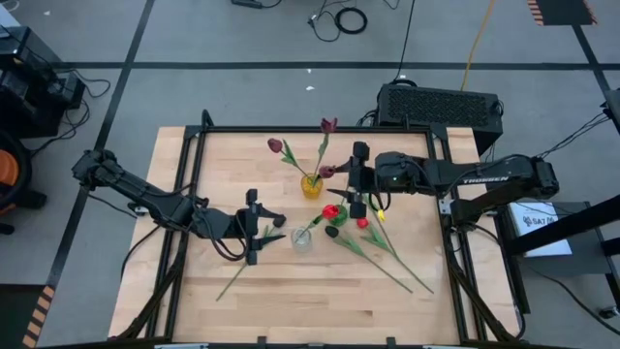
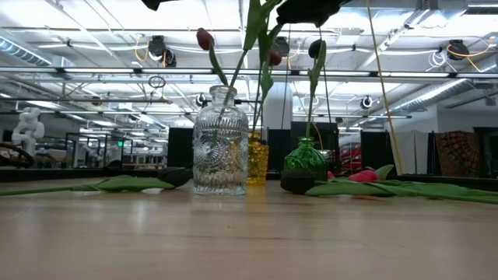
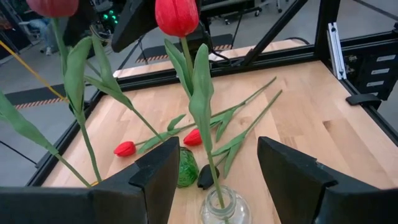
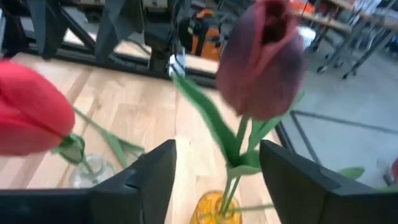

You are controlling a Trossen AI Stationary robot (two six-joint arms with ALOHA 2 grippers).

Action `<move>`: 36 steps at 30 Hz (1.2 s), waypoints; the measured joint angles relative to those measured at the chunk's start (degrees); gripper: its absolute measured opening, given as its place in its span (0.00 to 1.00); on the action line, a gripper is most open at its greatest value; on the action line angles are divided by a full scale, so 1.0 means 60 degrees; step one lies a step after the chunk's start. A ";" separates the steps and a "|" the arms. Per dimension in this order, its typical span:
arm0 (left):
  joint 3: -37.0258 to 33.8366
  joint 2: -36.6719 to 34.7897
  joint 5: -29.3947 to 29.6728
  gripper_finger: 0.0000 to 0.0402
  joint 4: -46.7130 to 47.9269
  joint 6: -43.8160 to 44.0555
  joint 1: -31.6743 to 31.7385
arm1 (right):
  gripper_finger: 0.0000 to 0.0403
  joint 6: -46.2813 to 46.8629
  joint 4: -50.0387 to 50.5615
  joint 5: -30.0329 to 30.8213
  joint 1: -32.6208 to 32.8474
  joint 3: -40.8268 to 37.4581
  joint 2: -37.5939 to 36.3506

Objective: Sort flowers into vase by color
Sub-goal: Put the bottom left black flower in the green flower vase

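High view: the left gripper point(image 1: 254, 228) hovers over the wooden table point(image 1: 252, 301) just beside the clear glass vase point(image 1: 302, 239), its fingers spread and holding nothing. In the left wrist view that vase point(image 3: 225, 208) sits just ahead of the gap between the fingers, and a red tulip point(image 3: 177, 15) rises from it on a green stem. Beyond it lie a small green vase point(image 3: 186, 168), two more red tulips point(image 3: 125, 149) flat on the wood with their long stems trailing away, and a dark flower head beside the green vase.

The right gripper point(image 1: 359, 178) hangs above the yellow vase point(image 1: 311, 186), close by its flowers. In the right wrist view its fingers are spread and grip nothing; a maroon tulip point(image 4: 262, 59) stands between and ahead of them, its stem running down into the yellow vase point(image 4: 217, 210) directly ahead. Two further dark tulips stand in that vase.

In the low view, the clear vase, the yellow vase and the green one stand in a row, with loose flowers lying to either side.
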State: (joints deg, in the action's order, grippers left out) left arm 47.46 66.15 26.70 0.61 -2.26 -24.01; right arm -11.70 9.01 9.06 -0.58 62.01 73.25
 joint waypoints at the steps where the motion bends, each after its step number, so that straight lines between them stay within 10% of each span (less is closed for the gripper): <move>1: 0.0000 0.0000 0.0000 0.56 -0.0008 0.0000 0.0000 | 0.53 0.0053 0.0192 0.0004 0.0000 0.0053 0.0000; 36: 0.0000 0.0000 0.0127 0.56 0.0240 0.0353 0.0007 | 0.45 0.5243 0.5553 0.2538 0.3396 0.0230 -0.1313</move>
State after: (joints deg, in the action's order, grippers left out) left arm 47.46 66.15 27.46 2.05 -0.14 -23.97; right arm 19.76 42.32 24.28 19.80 63.38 65.38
